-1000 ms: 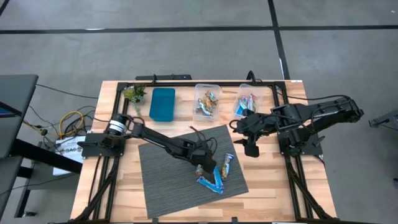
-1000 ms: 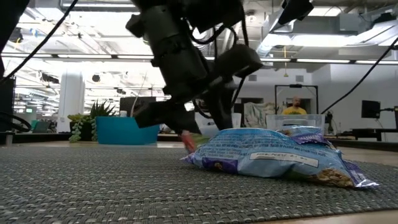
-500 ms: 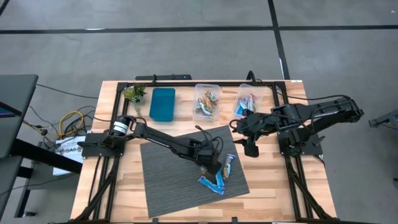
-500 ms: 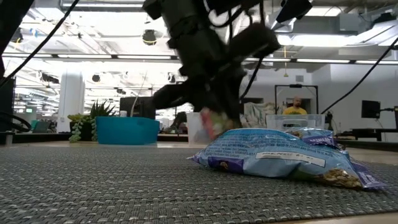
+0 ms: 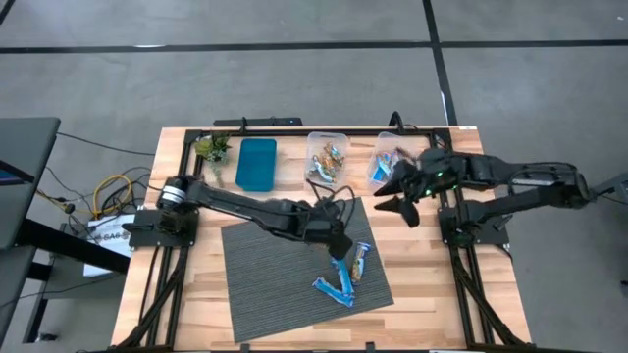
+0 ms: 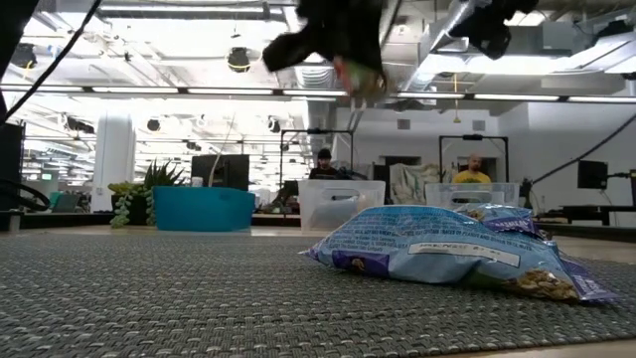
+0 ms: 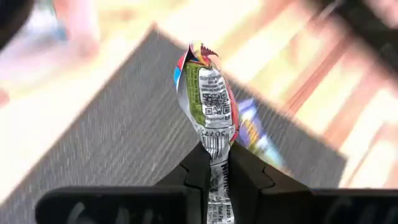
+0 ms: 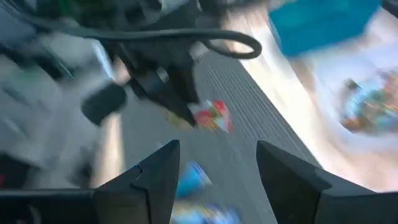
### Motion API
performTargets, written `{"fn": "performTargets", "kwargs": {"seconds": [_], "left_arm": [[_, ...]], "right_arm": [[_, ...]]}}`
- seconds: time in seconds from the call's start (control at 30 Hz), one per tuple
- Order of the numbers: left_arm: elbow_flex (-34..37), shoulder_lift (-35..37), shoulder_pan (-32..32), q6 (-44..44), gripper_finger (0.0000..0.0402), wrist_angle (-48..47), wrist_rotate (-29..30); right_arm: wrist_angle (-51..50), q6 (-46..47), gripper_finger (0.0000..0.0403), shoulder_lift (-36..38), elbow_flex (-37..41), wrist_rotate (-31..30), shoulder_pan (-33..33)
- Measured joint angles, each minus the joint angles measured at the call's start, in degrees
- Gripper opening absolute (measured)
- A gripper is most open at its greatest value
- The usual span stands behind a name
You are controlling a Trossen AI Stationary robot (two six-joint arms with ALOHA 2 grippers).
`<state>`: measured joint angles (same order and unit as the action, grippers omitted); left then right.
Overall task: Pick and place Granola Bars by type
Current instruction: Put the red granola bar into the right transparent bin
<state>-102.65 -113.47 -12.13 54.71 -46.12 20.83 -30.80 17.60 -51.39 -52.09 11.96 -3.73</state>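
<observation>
Plant (image 5: 210, 147), small and green, at the table's (image 5: 186, 294) far left corner; cables and a board lie off the table edge beside it.

Tray (image 5: 256, 163), blue, rectangular, just right of the plant.

Mat (image 5: 265, 275), grey, ribbed, set askew on the wooden table's middle.

Left gripper (image 5: 339, 242), above the mat's right half, arm stretched across from the left edge. Jaws pinched tight on the crimped end of one red-green-silver granola bar (image 7: 208, 106), which hangs down from the fingers, clear of the mat; the low view shows it raised near the top of the frame (image 6: 360, 75).

Blue-white granola bars (image 5: 345, 277), about three, lying loose on the mat's right part, touching or overlapping one another, just below the left gripper in the high view; one fills the low view's foreground (image 6: 447, 254).

Clear tub (image 5: 327, 160), right of the tray at the table's far edge, holding gold and orange wrapped bars.

Second clear tub (image 5: 385, 167), further right, holding blue-white wrapped bars, partly covered by the right arm.

Right gripper (image 5: 396, 192), just beside the second tub's near side, above bare wood. Fingers (image 8: 152, 180) about half open, nothing between them.

Persons, two, far back in the room behind the tubs in the low view.
</observation>
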Motion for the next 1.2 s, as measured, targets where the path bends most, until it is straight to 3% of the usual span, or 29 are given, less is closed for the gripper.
{"fn": "performTargets", "kwargs": {"seconds": [0.17, 0.3, 0.43, 1.0, 1.2], "left_arm": [[0.00, 3.48, 1.15, -2.28, 0.0026, 4.00, 2.90], [0.00, 4.59, 2.29, -3.82, 0.0030, 7.88, 3.81], [0.00, 4.83, 3.02, -4.96, 0.0030, 11.76, 2.73], [0.02, 4.83, 3.77, -5.69, 0.0028, 17.73, 2.15], [0.02, 4.83, 4.78, -6.11, 0.0028, 20.84, 1.93]], "right_arm": [[16.27, 9.58, 0.0202, 3.97, 10.85, 3.32, -4.24], [33.44, 18.05, 0.0202, 3.29, 18.14, 8.31, -5.31], [49.53, 24.55, 0.0202, 1.23, 22.38, 9.01, -5.75], [51.05, 24.53, 0.0201, -2.25, 22.46, 8.80, -7.12], [52.88, 24.44, 0.0155, -2.25, 22.46, 9.12, -7.12]]}}
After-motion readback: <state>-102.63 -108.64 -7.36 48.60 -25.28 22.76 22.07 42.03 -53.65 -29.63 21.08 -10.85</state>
